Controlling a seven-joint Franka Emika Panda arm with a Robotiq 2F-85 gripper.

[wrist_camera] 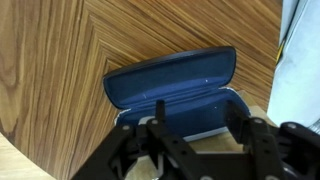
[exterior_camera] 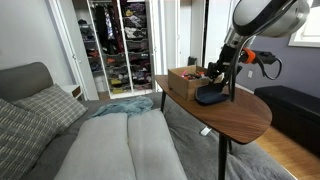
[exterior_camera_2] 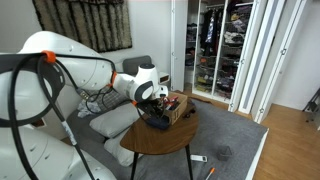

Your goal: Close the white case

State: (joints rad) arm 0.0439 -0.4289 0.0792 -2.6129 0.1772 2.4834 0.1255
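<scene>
The white case (wrist_camera: 170,85) lies open on the wooden table, its dark navy lining facing up and a pale outer edge showing at the near side. In the wrist view the lid stands up behind the base. My gripper (wrist_camera: 200,120) is open, its two black fingers spread wide over the near part of the case. In both exterior views the case (exterior_camera: 209,97) (exterior_camera_2: 155,121) shows as a dark shape directly under the gripper (exterior_camera: 217,78) (exterior_camera_2: 157,102). I cannot tell whether the fingers touch it.
A brown open-topped cardboard box (exterior_camera: 184,81) (exterior_camera_2: 178,106) with small items stands right behind the case. The oval wooden table (exterior_camera: 245,115) (exterior_camera_2: 160,142) stands beside a grey sofa (exterior_camera: 110,140). An open closet (exterior_camera: 120,45) is at the back.
</scene>
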